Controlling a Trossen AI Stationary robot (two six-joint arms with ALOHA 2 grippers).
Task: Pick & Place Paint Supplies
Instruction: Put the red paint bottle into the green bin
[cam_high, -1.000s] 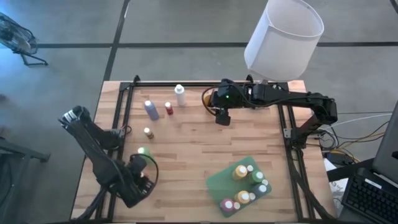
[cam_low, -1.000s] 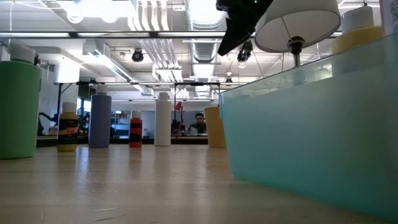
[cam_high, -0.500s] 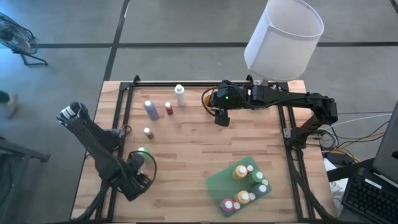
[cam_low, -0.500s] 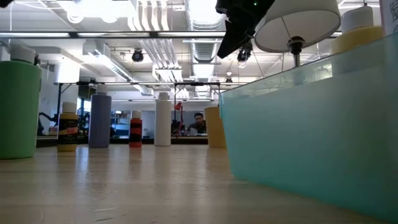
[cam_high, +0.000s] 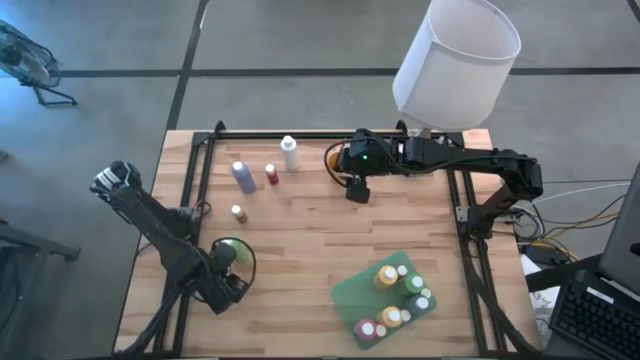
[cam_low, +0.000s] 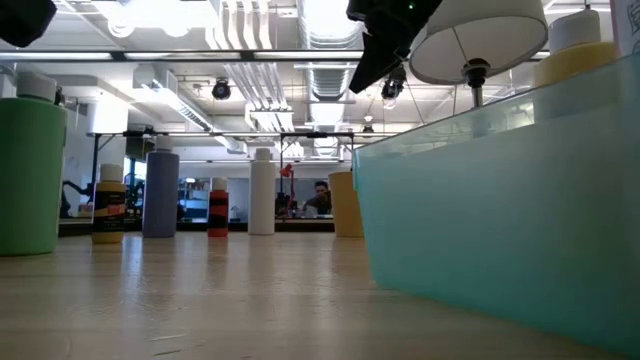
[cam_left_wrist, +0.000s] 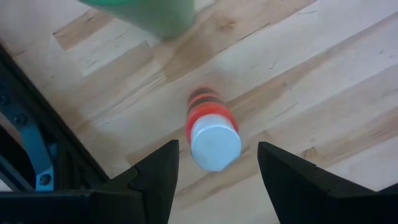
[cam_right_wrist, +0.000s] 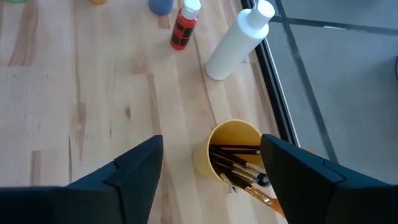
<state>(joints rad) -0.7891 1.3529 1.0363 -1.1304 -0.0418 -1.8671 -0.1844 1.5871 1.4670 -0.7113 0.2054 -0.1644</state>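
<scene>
Near left on the table (cam_high: 300, 240): left gripper (cam_left_wrist: 217, 149) low over the wood, fingers spread wide, gripping nothing. Just beside it, a wide green bottle (cam_high: 232, 248), upright. Between the spread fingers in the left wrist view, a small orange-red bottle (cam_left_wrist: 211, 132) with a white cap and a dark band, standing on the table, touching neither finger. Cannot tell whether this matches the small yellow, white-capped bottle (cam_high: 238, 213) just beyond the green one.

Far left, a loose cluster, all upright and apart:
- lavender-blue bottle (cam_high: 243, 177), white cap
- slim red bottle (cam_high: 271, 174), white cap
- tall all-white bottle (cam_high: 290, 152), farthest back

Far centre: right gripper (cam_right_wrist: 211, 142) raised above the table, fingers spread, empty. Directly below it, a yellow cup (cam_right_wrist: 231, 144) holding several thin dark-handled brushes (cam_right_wrist: 239, 167), leaning against the rim.

Near right: a green tray (cam_high: 350, 290), set askew, already carrying a crowd of white-capped bottles (cam_high: 386, 277) in yellow, green, red and other colours, packed close together.

Beyond the far right corner, a white-shaded lamp (cam_high: 455, 60).
</scene>
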